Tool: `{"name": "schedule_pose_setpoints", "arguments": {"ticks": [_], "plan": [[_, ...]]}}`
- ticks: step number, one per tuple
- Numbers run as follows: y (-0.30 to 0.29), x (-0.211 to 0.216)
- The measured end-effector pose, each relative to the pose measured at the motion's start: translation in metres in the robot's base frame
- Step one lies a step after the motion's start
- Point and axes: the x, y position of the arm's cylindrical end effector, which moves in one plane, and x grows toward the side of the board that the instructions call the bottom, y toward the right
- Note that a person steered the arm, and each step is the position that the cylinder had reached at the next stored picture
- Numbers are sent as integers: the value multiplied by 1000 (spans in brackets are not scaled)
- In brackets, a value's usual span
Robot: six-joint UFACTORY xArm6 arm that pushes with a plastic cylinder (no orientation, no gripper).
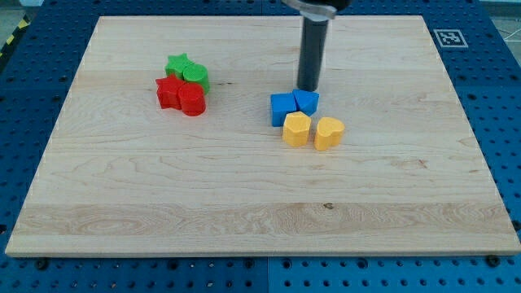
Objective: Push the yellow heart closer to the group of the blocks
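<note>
Yellow heart: a small, glossy yellow block with a notched top, lying right of the board's centre, nearer the right edge than the left. It nearly touches a yellow hexagonal block on its left. Just above the pair sit a blue cube and a blue wedge-like block. My tip stands at the blue wedge's top edge; it has no pincer. Towards the top-left corner cluster a green star, green cylinder, red star and red cylinder.
</note>
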Motion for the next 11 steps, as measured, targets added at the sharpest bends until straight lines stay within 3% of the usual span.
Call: {"name": "schedule_pose_setpoints", "arguments": {"ticks": [1, 2, 5, 11], "plan": [[37, 7], [57, 41], [59, 119], [5, 114]]}}
